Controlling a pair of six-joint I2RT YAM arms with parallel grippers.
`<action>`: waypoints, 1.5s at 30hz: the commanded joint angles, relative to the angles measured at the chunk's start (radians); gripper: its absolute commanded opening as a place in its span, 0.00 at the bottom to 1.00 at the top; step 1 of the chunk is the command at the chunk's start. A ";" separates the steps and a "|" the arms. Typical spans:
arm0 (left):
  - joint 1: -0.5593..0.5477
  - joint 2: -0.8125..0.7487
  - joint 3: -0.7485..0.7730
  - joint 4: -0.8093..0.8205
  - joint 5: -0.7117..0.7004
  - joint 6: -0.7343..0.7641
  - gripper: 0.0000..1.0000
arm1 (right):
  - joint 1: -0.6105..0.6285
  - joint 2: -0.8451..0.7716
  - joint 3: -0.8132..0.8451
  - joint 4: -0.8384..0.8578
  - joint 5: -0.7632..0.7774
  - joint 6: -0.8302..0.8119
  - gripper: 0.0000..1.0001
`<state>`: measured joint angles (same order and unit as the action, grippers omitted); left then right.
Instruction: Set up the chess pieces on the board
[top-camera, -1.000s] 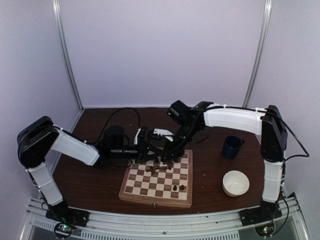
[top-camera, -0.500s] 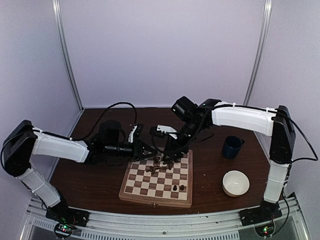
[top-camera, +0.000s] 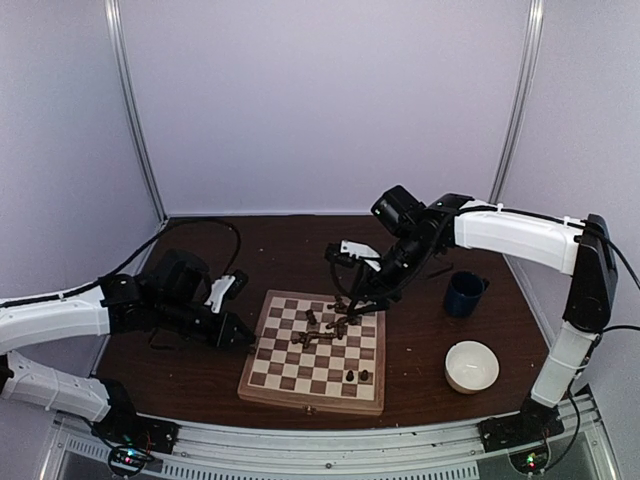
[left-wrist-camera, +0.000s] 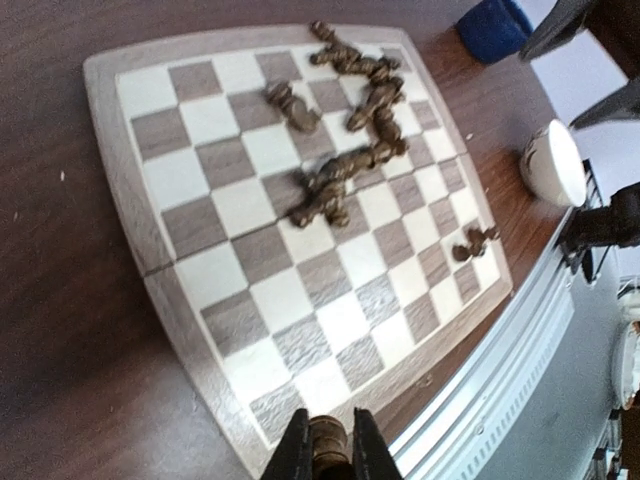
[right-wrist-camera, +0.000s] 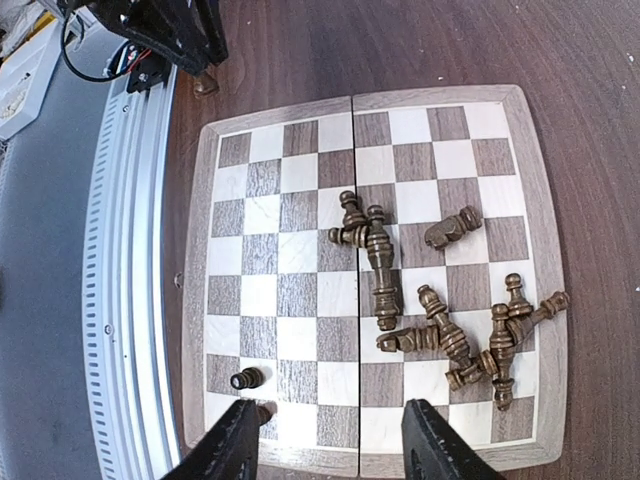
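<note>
The board (top-camera: 290, 375) lies near the table's front, and the wrist views show the board (left-wrist-camera: 250, 290) and the board (right-wrist-camera: 290, 290) too. Several dark chess pieces (top-camera: 330, 328) lie toppled in a pile on its far right part; the pile shows as pieces (left-wrist-camera: 345, 130) and pieces (right-wrist-camera: 440, 330). Two pieces (top-camera: 356, 376) stand near the front right corner. My left gripper (top-camera: 243, 338) is just off the board's left edge, shut on one chess piece (left-wrist-camera: 330, 445). My right gripper (right-wrist-camera: 335, 445) hangs open above the board with nothing between its fingers, over the far right squares (top-camera: 348, 302).
A dark blue cup (top-camera: 463, 293) stands right of the board, and a white bowl (top-camera: 471, 366) sits nearer the front. Black cables trail over the table behind the left arm. The metal rail runs along the table's front edge.
My left arm has drawn back leftward from the pile, carrying a piece off past the board's left edge. My right gripper has opened and shifted right and up.
</note>
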<state>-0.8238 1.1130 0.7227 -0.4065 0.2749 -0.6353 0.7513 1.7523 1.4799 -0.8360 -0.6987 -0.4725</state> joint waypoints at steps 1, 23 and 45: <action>-0.049 -0.048 -0.063 -0.149 -0.091 0.032 0.02 | -0.002 -0.007 0.011 0.010 0.007 -0.014 0.52; -0.182 0.172 0.002 -0.052 -0.244 0.043 0.03 | -0.001 0.025 0.019 -0.001 -0.002 -0.021 0.52; -0.200 0.246 0.034 -0.014 -0.236 0.052 0.11 | -0.002 0.039 0.016 0.004 -0.012 -0.022 0.52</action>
<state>-1.0164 1.3544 0.7288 -0.4423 0.0444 -0.5976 0.7502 1.7817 1.4815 -0.8364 -0.6994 -0.4881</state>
